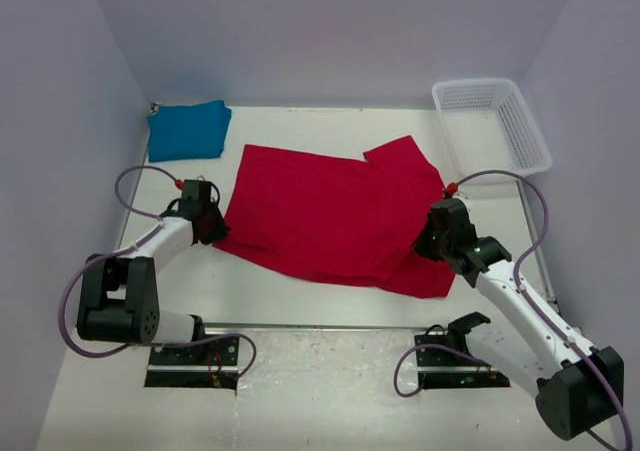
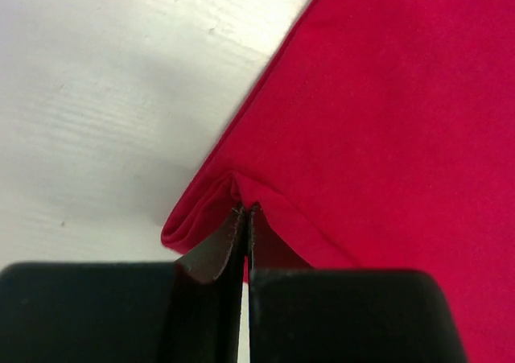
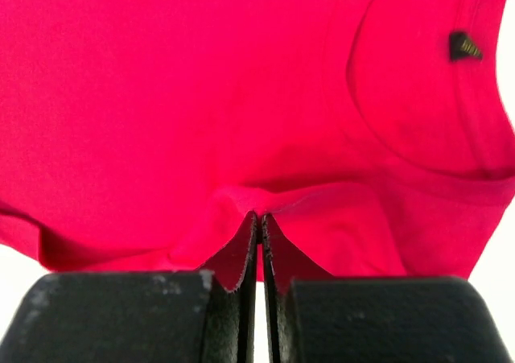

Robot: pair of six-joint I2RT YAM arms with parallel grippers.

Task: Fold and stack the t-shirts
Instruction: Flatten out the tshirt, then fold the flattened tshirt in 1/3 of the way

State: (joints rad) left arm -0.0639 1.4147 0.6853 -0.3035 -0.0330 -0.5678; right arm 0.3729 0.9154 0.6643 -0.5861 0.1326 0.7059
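The red t-shirt lies spread across the middle of the bench. The left end effector is closed on a folded corner of its left edge. The right end effector is closed on a fold near the neck label.

Both grips catch only a thin bite of cloth at the fingertips, so a quick lift would likely pull the fabric free. If one arm leads the other, the fold would probably skew or bunch.

The folded blue t-shirt sits in the far left corner, near the red one but apart from it. The basket stands just beyond the right sleeve, so a wide swing there could snag it. The open room is the bare strip in front of the shirt and a narrower one behind it.
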